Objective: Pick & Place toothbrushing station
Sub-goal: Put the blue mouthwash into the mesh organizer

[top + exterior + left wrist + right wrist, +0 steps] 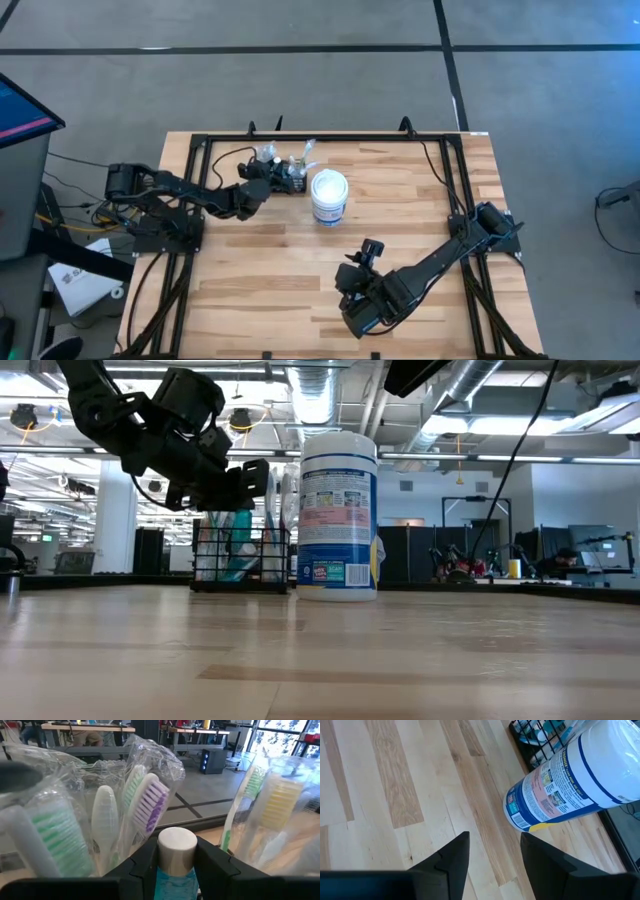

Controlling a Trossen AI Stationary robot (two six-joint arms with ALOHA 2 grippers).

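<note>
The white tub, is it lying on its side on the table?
No, in the low view the white tub stands upright on the table, beside the black wire rack.

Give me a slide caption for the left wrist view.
Left hand closed around a white-capped blue tube among wrapped toothbrushes.

My left gripper [272, 176] reaches out to the toothbrushing station [290, 176], fingers [215, 865] closed around a white-capped tube [176, 854] in it. My right gripper [371, 250] hovers well apart, jaws open.
</note>
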